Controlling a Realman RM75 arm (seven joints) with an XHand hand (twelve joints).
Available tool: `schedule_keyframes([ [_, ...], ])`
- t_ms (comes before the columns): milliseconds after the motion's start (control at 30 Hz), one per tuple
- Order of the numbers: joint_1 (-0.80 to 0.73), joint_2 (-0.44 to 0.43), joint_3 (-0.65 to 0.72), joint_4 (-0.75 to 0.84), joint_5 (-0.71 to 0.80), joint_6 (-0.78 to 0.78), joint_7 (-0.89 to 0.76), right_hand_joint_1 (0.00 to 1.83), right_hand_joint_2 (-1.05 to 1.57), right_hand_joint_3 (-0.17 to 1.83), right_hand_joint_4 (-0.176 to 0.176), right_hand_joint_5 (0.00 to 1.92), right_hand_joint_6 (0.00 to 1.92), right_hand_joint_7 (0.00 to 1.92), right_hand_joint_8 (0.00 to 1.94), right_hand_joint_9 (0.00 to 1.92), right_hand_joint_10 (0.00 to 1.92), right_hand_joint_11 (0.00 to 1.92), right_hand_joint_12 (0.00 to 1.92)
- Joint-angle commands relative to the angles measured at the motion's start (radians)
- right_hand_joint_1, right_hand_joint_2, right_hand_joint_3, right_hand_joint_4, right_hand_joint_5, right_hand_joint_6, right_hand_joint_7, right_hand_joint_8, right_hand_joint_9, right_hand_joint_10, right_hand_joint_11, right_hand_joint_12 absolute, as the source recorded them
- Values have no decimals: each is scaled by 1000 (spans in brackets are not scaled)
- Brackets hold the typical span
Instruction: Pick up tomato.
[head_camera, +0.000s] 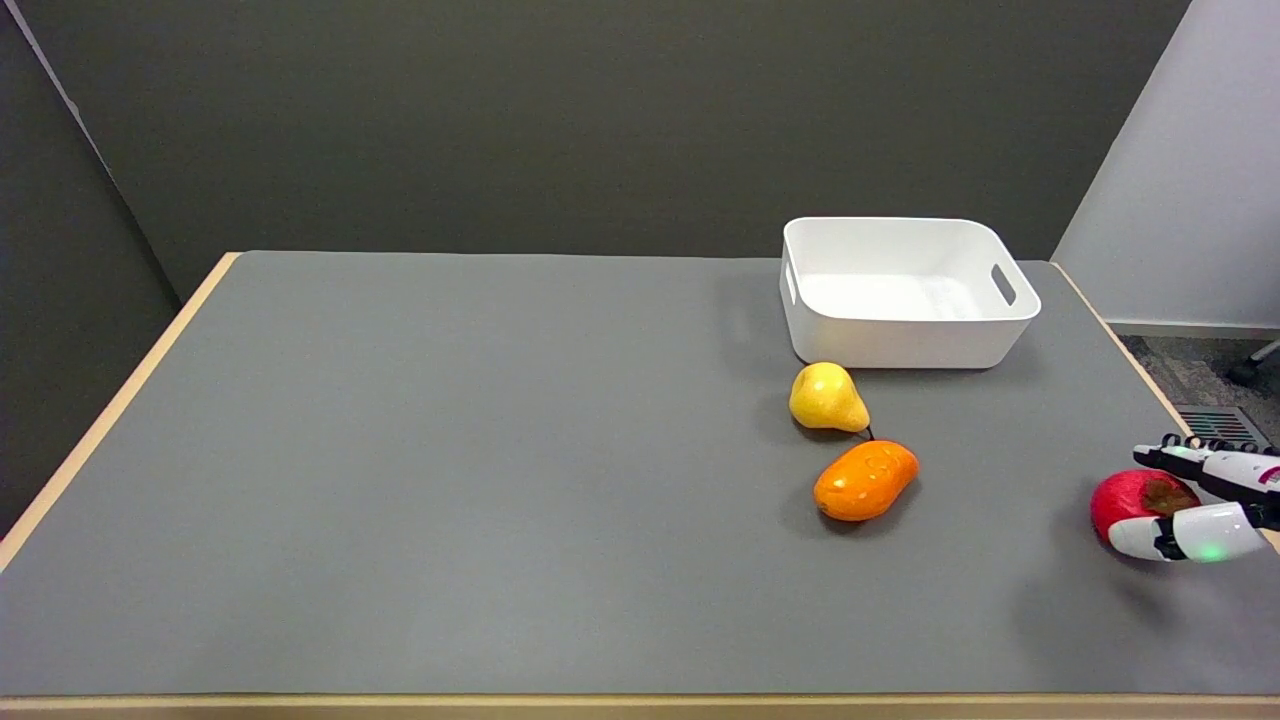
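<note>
The red tomato (1130, 503), with a brown stem patch on top, is at the far right of the grey table (500, 480). My right hand (1212, 497) reaches in from the right edge and is open around the tomato, one finger over its far side and one white finger (1180, 536) under its near side. A soft shadow lies on the mat below and to the left; the tomato rests on the surface. Most of the hand is cut off by the picture's edge.
A yellow pear (827, 398) and an orange fruit (866, 480) lie together left of the tomato. A white bin (905, 345) with handle slots stands at the back right. The table's right edge runs just behind the hand.
</note>
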Motion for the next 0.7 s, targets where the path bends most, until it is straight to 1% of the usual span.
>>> schedule_keyframes([
  [33,29,12,-17,12,-71,4,2,360,571,732,-38,-1,39,-1,-1,-1,-1,-1,539],
  [200,33,16,-15,12,-71,8,2,356,572,729,-39,-1,41,-1,-1,-1,-1,-1,552],
  [267,33,19,-17,12,-71,18,0,401,537,851,-45,-1,74,-1,-1,-1,-1,-1,572],
  [333,33,19,-18,12,-73,28,-4,431,547,866,-45,15,79,-1,-1,-1,-1,-1,585],
  [400,33,19,-21,13,-75,39,-7,542,573,894,-53,30,137,-1,-1,-1,-1,-1,674],
  [500,33,19,-21,13,-76,43,-7,631,609,929,-61,37,230,-1,11,-1,4,-1,767],
  [567,36,19,-21,13,-78,43,-7,678,625,958,-58,37,324,-1,87,-1,43,-1,839],
  [633,37,21,-26,13,-78,43,-7,674,621,953,-63,41,357,2,101,-1,123,-1,897],
  [700,42,23,-31,13,-79,43,-7,729,627,970,-63,51,404,25,135,-1,210,-1,959],
])
